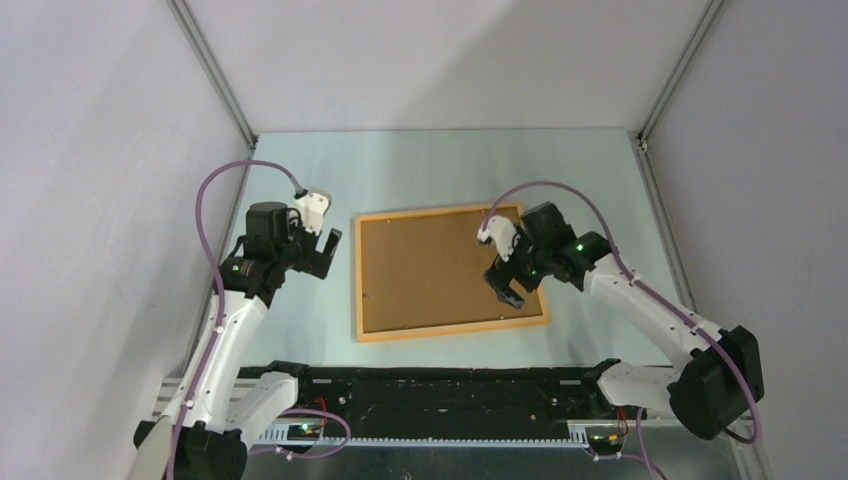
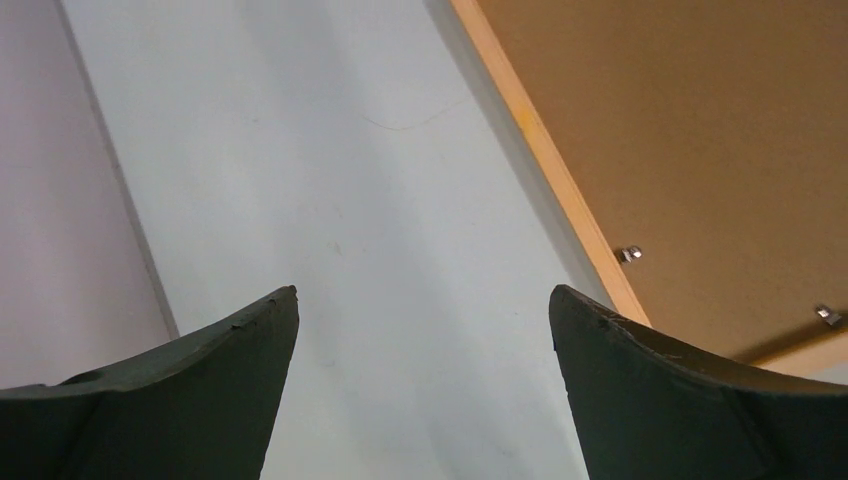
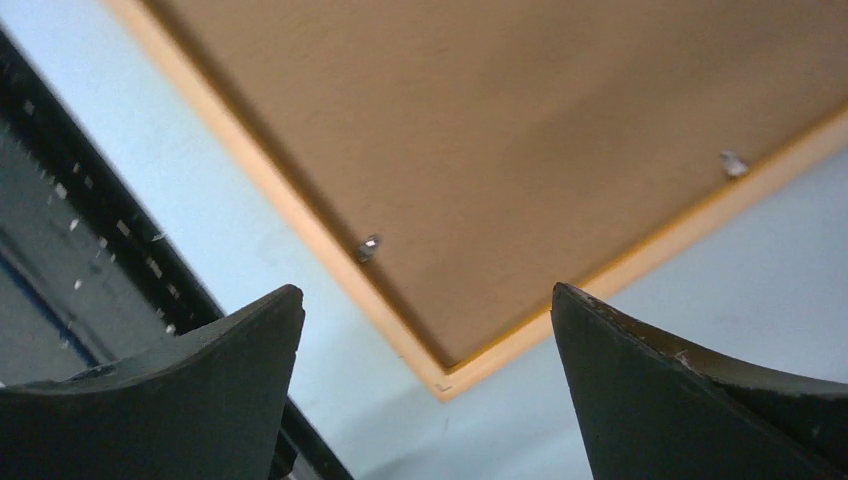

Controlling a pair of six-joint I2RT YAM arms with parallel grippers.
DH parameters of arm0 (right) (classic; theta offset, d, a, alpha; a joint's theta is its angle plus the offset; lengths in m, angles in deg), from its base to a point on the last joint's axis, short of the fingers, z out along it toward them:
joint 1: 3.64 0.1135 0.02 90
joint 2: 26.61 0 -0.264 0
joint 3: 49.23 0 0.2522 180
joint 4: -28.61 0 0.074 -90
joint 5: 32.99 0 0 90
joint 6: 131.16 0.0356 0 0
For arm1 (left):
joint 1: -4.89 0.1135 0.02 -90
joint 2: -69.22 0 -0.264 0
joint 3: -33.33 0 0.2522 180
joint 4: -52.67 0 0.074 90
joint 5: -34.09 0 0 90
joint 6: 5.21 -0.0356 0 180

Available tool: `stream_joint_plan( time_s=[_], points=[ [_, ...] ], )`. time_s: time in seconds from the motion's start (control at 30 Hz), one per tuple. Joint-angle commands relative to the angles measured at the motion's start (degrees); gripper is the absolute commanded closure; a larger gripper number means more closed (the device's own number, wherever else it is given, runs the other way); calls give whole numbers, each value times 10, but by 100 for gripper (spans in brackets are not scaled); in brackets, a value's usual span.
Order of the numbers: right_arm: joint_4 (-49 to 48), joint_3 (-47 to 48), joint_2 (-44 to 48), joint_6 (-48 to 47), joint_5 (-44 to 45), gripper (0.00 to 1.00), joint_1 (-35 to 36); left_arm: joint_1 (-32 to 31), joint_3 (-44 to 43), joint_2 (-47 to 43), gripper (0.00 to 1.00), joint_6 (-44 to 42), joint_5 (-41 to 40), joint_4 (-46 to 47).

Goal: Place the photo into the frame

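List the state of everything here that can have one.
frame: lying flat on the table, back side up.
backing board: seated inside the frame, covering its opening.
photo: not visible in any view.
left gripper: open, empty, beside the frame's left edge.
right gripper: open, empty, above the frame's near right corner.

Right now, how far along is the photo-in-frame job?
Looks done: the brown backing board sits inside the frame, back side up; no photo shows, so it may be underneath, unconfirmed. In hand: nothing; the left gripper, beside the frame, and the right gripper, above its near right corner, are open and empty. Left: maybe the small metal tabs; whether they lock the board I cannot tell.
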Motion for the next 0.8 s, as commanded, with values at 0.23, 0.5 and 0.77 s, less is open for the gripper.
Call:
stream_joint_plan(
  time_s=[0.23, 0.5, 0.77],
  points=[
    [-17, -80, -47, -28, 145, 9, 204, -49, 5, 32, 0, -23, 106, -26],
    [-43, -90, -91, -39, 150, 18, 230, -84, 10, 57, 0, -6, 101, -25],
    [-64, -90, -123, -44, 178, 26, 245, -85, -2, 55, 0, 1, 87, -26]
  ],
)
